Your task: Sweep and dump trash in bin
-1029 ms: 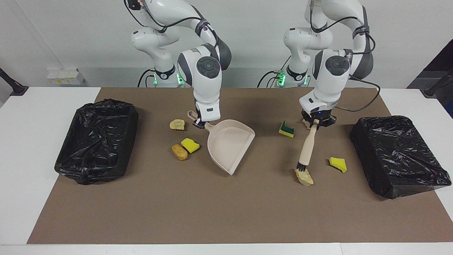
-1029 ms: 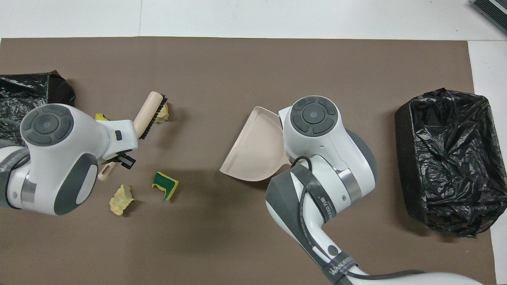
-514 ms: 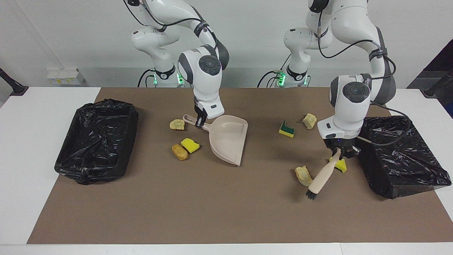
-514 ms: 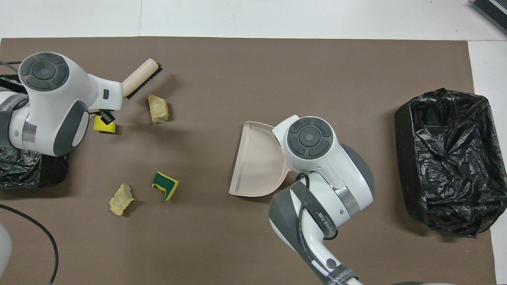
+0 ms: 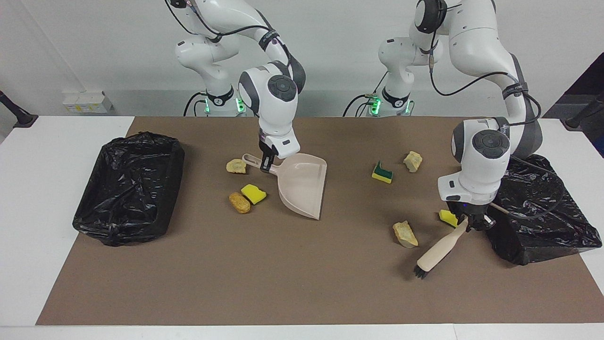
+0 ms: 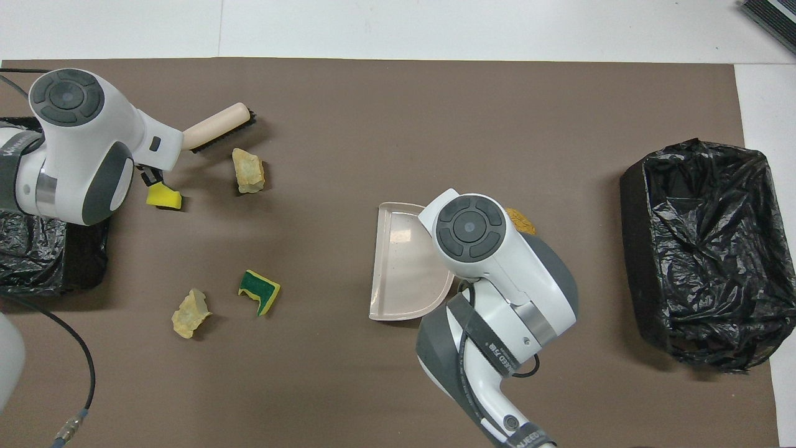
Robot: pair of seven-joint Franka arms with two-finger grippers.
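the left gripper [image 5: 469, 222] has its fingers clamped on the handle end of the brush [image 5: 439, 252], whose bristles point down at the tabletop [image 5: 283, 283] just beside a beige chunk [image 5: 405, 233]. the right gripper [image 5: 266, 163] holds the dustpan [image 5: 302, 186] by its handle, the open lip turned toward the left arm's end.

the trash lies scattered: a yellow sponge [image 5: 446, 217] by the left gripper, a green-layered sponge [image 5: 382, 173] and another chunk [image 5: 413, 161] nearer the robots, and a chunk [image 5: 236, 165], a yellow piece [image 5: 253, 193] and a brown lump [image 5: 239, 202] near the dustpan. a lined bin [image 5: 127, 186] sits at each end.

to sweep well, i'd set the bristles flat on the side of the chunk away from the pan, keep the pan's lip pressed down, and stroke slowly so the chunk doesn't roll aside.
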